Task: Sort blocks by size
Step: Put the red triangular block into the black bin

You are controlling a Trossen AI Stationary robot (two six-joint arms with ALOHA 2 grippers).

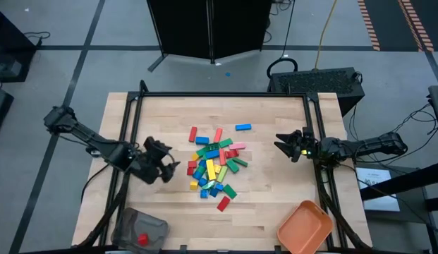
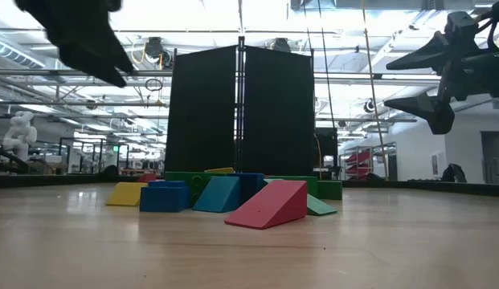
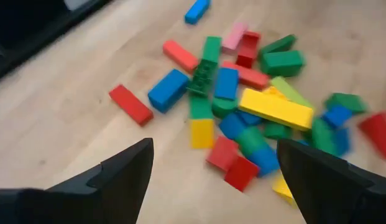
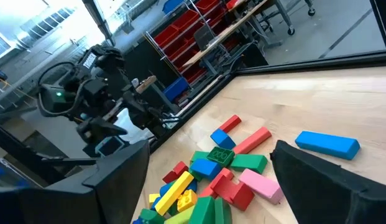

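Observation:
A pile of several blocks in red, blue, green, yellow and pink lies on the middle of the wooden table; the left wrist view shows it close up. One blue block lies apart toward the far edge, and a red one toward the near edge. My left gripper hangs open above the table just left of the pile, slanting down toward it, nothing between its fingers. My right gripper stands open to the right of the pile, raised and level, also bare.
A grey container with a red block in it sits at the near left corner. An orange tray sits at the near right corner. A black frame runs around the table top. Bare wood lies around the pile.

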